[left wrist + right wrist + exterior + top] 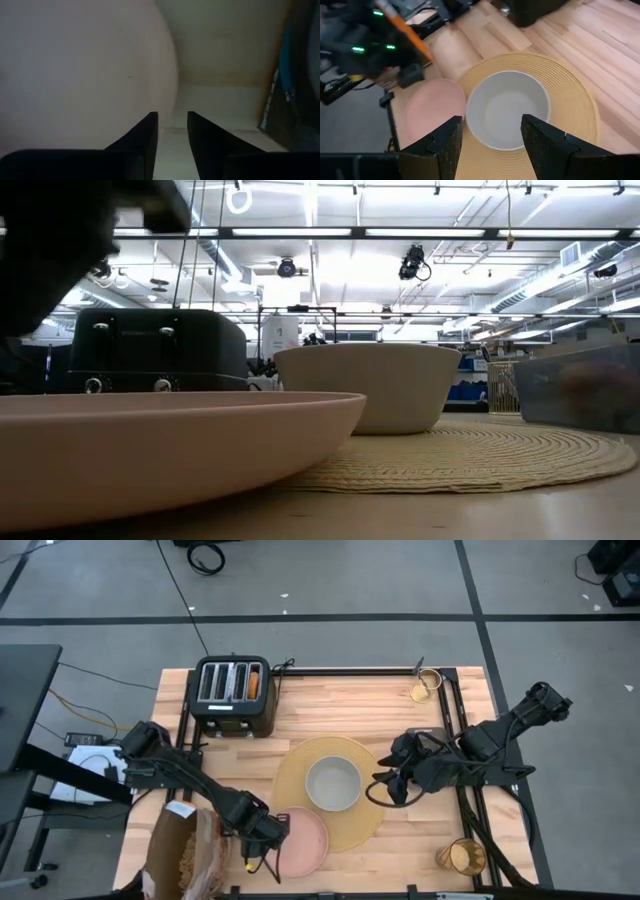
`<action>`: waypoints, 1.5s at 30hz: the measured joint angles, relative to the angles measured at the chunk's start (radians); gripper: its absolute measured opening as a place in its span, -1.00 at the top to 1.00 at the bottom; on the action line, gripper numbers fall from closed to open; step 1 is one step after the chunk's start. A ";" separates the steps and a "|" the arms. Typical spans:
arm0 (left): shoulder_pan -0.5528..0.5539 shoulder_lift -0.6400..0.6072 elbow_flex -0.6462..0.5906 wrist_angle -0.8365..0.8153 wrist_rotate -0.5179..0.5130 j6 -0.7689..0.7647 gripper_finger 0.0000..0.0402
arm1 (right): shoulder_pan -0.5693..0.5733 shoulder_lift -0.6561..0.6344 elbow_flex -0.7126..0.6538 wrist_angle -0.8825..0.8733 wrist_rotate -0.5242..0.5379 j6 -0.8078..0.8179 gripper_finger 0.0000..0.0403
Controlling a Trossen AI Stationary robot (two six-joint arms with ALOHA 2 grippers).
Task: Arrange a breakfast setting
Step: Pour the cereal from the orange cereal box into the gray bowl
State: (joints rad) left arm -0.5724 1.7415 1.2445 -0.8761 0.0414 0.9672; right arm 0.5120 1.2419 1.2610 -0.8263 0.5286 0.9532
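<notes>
The pink plate [303,842] lies on the table near its front edge, left of the round tan placemat [362,825]. The plate also shows in the low view [170,440]. The grey-green bowl [333,783] stands on the placemat's middle. My left gripper [266,837] is at the plate's left rim, part open above it. My right gripper [386,786] is open and empty, just right of the bowl above the placemat [570,100]. The amber tumbler [462,856] stands at the front right. A toast round [254,683] sticks up from the toaster. Spoon and apple are not in view. My left gripper is above the pink plate's left rim [171,100], holding nothing, one finger [145,135] over the plate's inside and the other over the table outside it. The fingers come from above, slanting in from the table's left. The plate is not off the table.
The black four-slot toaster [235,695] stands at the far left. A brown paper bag [185,852] lies at the front left, close to my left arm. A small yellowish thing [427,685] sits at the far right corner.
</notes>
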 joint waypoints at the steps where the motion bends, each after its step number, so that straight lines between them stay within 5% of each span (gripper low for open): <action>1: 0.005 -0.013 0.010 -0.002 0.000 -0.024 0.44 | -0.010 0.000 0.000 -0.006 0.000 0.014 -0.04; 6: 0.060 -0.063 0.051 -0.012 -0.001 -0.206 0.44 | -0.077 0.000 0.000 -0.081 -0.016 0.096 -0.04; 14: 0.235 -0.230 0.059 0.050 -0.002 -0.704 0.44 | -0.203 -0.016 0.000 -0.462 -0.083 0.352 -0.04; 22: 0.373 -0.388 0.060 0.242 0.003 -1.379 0.38 | -0.213 -0.034 0.000 -0.431 -0.082 0.131 -0.11; 26: 0.397 -0.426 0.156 0.209 0.034 -1.639 0.24 | -0.222 -0.034 0.000 -0.431 -0.074 0.043 -0.13; 36: 0.129 -0.421 0.556 0.096 0.029 -2.071 0.20 | -0.307 -0.034 0.000 -0.344 -0.051 -0.174 -0.14; 45: -0.262 -0.391 0.596 0.025 -0.295 -2.526 0.20 | -0.386 -0.034 0.000 -0.177 -0.091 -0.408 -0.14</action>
State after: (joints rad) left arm -0.8346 1.3506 1.8400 -0.8507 -0.2539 -1.5587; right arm 0.1261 1.2083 1.2606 -1.0036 0.4378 0.5453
